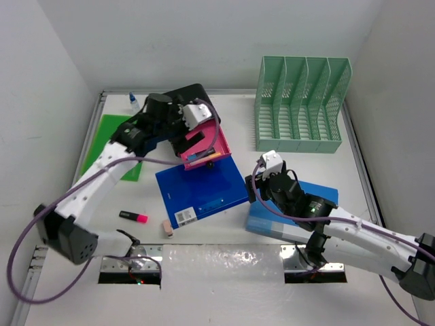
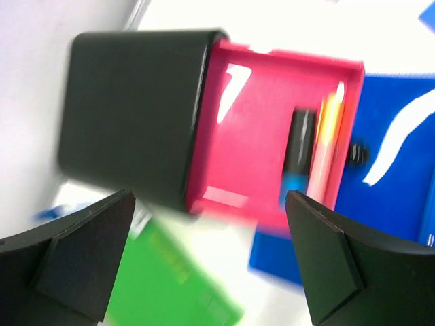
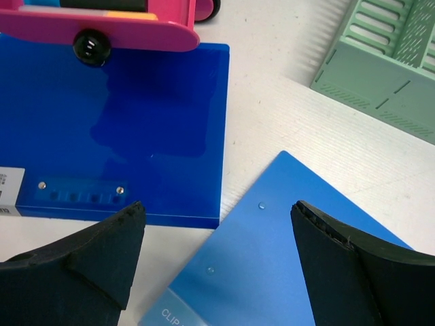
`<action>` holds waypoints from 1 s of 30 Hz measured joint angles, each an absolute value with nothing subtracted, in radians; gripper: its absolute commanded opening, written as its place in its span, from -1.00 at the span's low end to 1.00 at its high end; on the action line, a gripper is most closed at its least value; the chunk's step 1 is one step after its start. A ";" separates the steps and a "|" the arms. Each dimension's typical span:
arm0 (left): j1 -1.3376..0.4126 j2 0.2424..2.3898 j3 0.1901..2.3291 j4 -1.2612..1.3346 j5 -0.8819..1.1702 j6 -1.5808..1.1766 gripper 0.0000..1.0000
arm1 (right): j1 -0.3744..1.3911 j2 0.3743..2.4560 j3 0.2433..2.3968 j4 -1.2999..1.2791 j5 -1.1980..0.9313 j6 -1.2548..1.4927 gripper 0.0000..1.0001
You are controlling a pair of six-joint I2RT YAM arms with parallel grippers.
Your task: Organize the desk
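Pink drawer (image 2: 265, 129) over blue folder (image 1: 201, 190) on desk (image 1: 238, 115)

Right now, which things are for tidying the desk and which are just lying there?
Job, probably: desk, pink highlighter, eraser, dark blue folder, light blue folder, green folder, pink drawer, green rack, small bottle.
Just there: foil strip.

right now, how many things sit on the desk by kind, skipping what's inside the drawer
folders and clipboards: 3 (green folder, dark blue folder, light blue clipboard)
file rack: 1
drawer box: 1
pink highlighter: 1
eraser: 1
small bottle: 1
total: 8
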State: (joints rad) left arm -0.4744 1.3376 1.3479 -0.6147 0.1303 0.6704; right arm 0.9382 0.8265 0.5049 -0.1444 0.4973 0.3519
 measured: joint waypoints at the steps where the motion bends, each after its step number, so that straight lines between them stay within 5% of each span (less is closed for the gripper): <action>1: -0.467 1.307 1.348 -0.649 0.118 0.698 0.87 | 0.938 0.831 0.505 -0.144 0.496 0.352 0.70; 7: -0.198 1.152 1.248 -0.932 0.085 0.950 0.87 | 0.938 0.845 0.503 -0.143 0.487 0.352 0.70; 14: -0.064 1.139 0.799 -1.104 0.009 1.188 0.86 | 0.938 0.845 0.503 -0.142 0.469 0.352 0.70; 25: -0.064 1.130 0.489 -0.815 -0.018 1.317 0.85 | 0.938 0.828 0.479 -0.135 0.466 0.359 0.70; 30: -0.061 1.111 0.439 -0.763 -0.014 1.349 0.55 | 0.938 0.828 0.468 -0.133 0.460 0.360 0.70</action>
State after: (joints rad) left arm -0.0612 1.1110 0.4393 -0.7628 -0.0135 1.3491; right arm 0.9382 0.8276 0.4679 -0.1333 0.4599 0.3595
